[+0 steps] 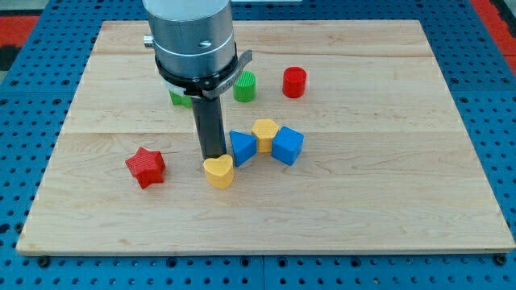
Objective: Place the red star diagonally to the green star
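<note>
The red star-shaped block (pixel 146 167) lies on the wooden board (pixel 379 201) toward the view's left edge, a little below the middle. The green block (pixel 179 98), half hidden behind the arm's grey body (pixel 192 36), sits near the view's top; its shape I cannot tell. My tip (pixel 213 156) has no jaws and holds nothing; it stands just above the yellow heart-shaped block (pixel 218 171), seemingly touching it, well to the right of the red star. A blue triangular block (pixel 243 147), a yellow block (pixel 264 133) and a blue cube (pixel 287 146) cluster at its right. A second green block (pixel 244 86) and a red cylinder (pixel 294 82) stand near the top edge.
</note>
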